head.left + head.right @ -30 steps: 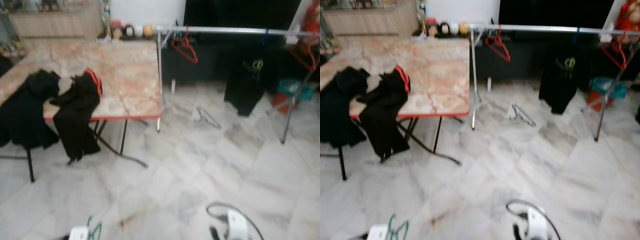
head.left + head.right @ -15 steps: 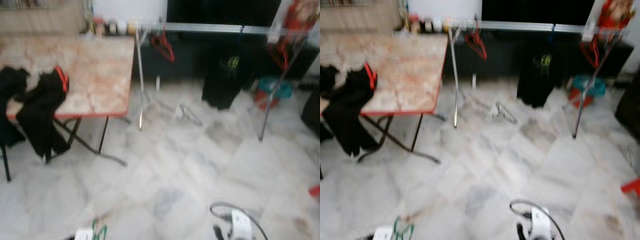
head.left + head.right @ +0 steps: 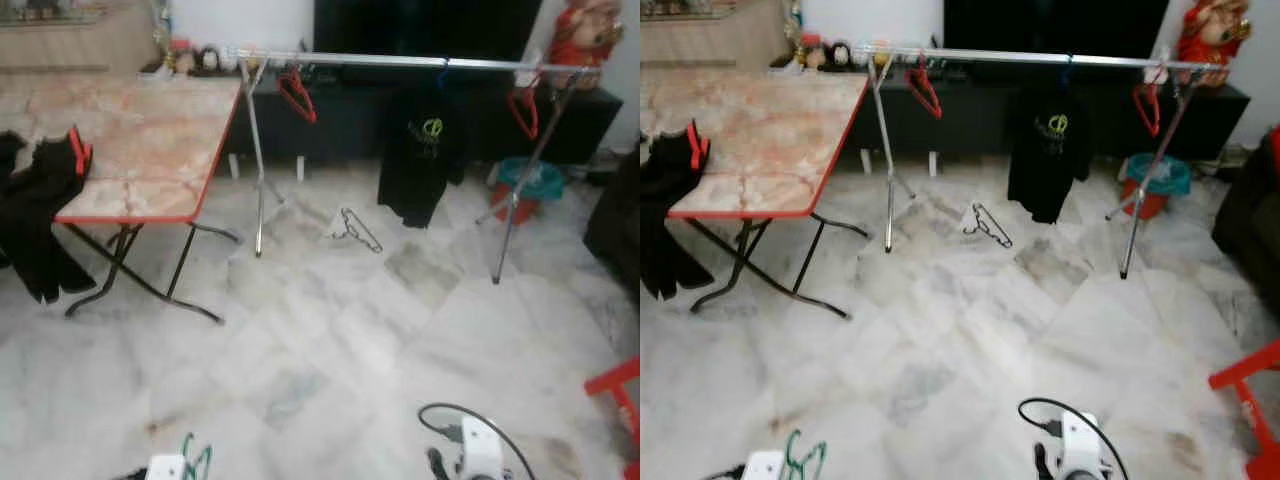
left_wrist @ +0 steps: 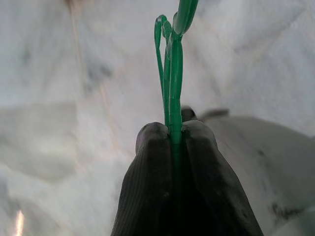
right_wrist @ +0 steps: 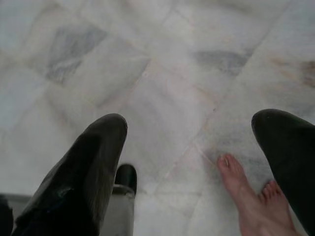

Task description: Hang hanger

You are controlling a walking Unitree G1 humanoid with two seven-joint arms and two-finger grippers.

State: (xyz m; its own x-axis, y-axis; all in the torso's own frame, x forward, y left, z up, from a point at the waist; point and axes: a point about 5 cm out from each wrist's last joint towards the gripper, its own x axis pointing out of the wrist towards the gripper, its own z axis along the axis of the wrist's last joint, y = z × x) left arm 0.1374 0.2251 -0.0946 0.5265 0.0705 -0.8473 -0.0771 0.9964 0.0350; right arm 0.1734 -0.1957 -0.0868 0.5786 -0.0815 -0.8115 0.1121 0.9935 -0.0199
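My left gripper (image 4: pixel 170 135) is shut on a thin green hanger (image 4: pixel 170 64), whose loop also pokes up at the bottom left of the head views (image 3: pixel 193 458). A silver clothes rail (image 3: pixel 400 61) stands across the room with red hangers (image 3: pixel 297 95) and a black shirt (image 3: pixel 415 165) on it. A dark hanger (image 3: pixel 352 228) lies on the floor below the rail. My right gripper (image 5: pixel 189 147) hangs open over the marble floor, its wrist low in the head view (image 3: pixel 478 455).
A folding table (image 3: pixel 150 140) with black clothes (image 3: pixel 35 215) stands at the left. A person's bare foot (image 5: pixel 248 196) is on the floor by my right gripper. A teal bucket (image 3: pixel 527 180) sits behind the rail's right leg; a red stool (image 3: pixel 615 390) is at the right edge.
The camera has turned right: table and rail have slid left in view, and the red stool has come in at the right. The picture is sharper now. Both arms have moved with the camera.
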